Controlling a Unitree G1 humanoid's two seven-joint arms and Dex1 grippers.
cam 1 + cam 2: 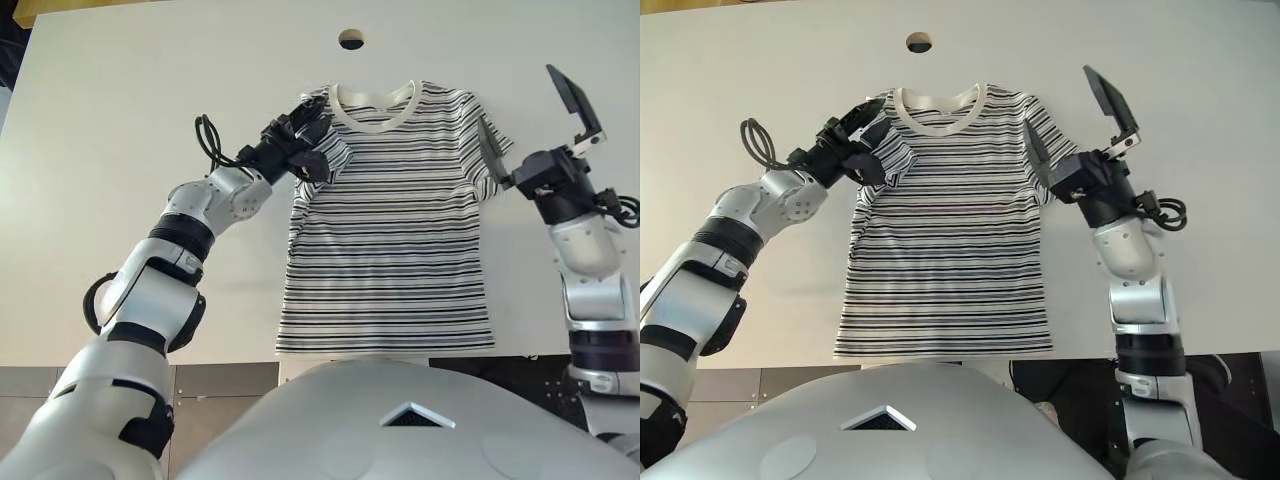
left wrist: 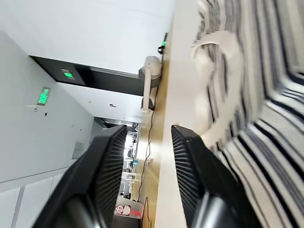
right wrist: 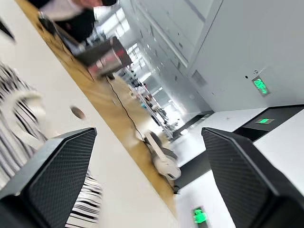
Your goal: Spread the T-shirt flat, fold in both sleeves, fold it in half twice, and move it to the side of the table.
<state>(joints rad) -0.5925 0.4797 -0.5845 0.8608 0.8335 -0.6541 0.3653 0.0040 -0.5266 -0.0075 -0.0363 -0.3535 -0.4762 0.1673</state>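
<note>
White table (image 1: pixel 120 100). The striped T-shirt (image 1: pixel 390 230) lies flat on it, roughly centred, collar (image 1: pixel 372 118) at the far end, hem twd the robot. Spread looks done, left sleeve folded in, right not yet.

Handling, as a guess: thin knit, light and limp. It won't hold shape, and one layer may slide on the other or on the smooth top. Pinch both layers at a sleeve's outer edge or shoulder seam, lift low and drag inward so the body isn't pulled askew.

Left gripper (image 1: pixel 305 140) is at the left sleeve (image 1: pixel 340 152), w/ fingers a little apart. Wrist view shows nothing btwn them and the cloth just beside.

Right gripper (image 1: pixel 1072 125) is by the right sleeve (image 1: pixel 1058 145), jaws spread wide. One finger is over the sleeve, the other raised clear, and it holds nothing.

Small round hole (image 1: pixel 351 39) in the table past the collar.
</note>
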